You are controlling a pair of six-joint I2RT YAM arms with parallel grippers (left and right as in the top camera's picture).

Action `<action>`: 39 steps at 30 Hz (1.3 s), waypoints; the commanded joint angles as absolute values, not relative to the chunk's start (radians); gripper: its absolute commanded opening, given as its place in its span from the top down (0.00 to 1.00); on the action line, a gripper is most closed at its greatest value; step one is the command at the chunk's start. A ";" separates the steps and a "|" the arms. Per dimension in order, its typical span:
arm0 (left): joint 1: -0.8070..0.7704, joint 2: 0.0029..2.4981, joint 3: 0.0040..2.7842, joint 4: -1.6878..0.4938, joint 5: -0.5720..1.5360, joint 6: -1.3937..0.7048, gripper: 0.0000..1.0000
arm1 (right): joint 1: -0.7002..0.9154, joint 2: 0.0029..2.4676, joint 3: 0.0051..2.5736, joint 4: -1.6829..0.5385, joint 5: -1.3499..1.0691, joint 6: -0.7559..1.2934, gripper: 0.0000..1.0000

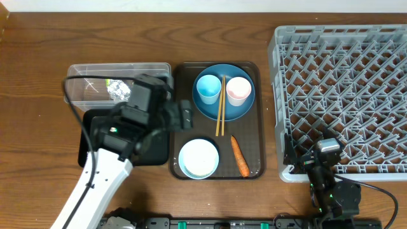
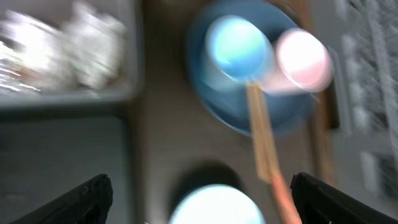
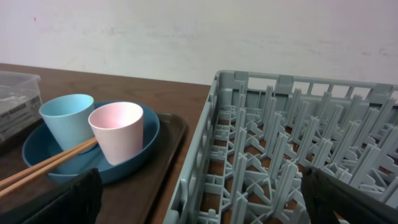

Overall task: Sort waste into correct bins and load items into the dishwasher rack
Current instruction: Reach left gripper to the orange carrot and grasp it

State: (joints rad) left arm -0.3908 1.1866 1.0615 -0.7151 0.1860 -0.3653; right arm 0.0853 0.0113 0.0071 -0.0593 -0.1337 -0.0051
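- on the desk's left side, a clear tub (image 1: 95, 76) holds the crumpled foil wrapper (image 1: 118, 91). the black tray (image 1: 86, 149) lies just in front of it, mostly under the left arm.
- the brown serving tray (image 1: 254, 130) in the middle carries the dark-blue plate (image 1: 222, 111). the light-blue cup (image 1: 208, 88) and pink cup (image 1: 238, 90) stand upright side by side on the plate.
- the chopsticks (image 1: 220, 111) lie between the cups, their near ends past the plate's rim.
- the white bowl (image 1: 198, 158) and carrot (image 1: 239, 156) sit on the tray's near half, close together but apart.
- the grey rack (image 1: 343, 95) fills the right side.
- the left gripper (image 2: 199, 199) hovers over the serving tray's left part, fingers spread wide and holding nothing. its wrist view is blurred.
- the right gripper (image 3: 199, 199) sits by the rack's near-left corner, also spread and holding nothing.
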 commanded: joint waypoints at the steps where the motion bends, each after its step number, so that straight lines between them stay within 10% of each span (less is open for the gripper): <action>1: -0.471 1.204 1.065 -0.721 0.280 -0.484 0.06 | 0.080 0.007 0.006 -0.062 -0.135 -0.009 0.01; 9: -0.651 1.246 1.063 -0.646 0.280 -0.524 0.01 | 0.080 0.007 0.006 -0.062 -0.135 -0.009 0.01; 14: -0.730 1.268 1.063 -0.579 0.253 -0.678 0.30 | 0.080 0.007 0.006 -0.062 -0.135 -0.009 0.01; 39: -1.001 1.624 1.063 -0.487 -0.046 -1.047 0.49 | 0.080 0.007 0.006 -0.062 -0.135 -0.008 0.01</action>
State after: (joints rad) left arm -0.9997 1.5997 1.0611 -0.4885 -0.0174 -1.0134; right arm 0.0853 0.0109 0.0071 -0.0593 -0.1337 -0.0048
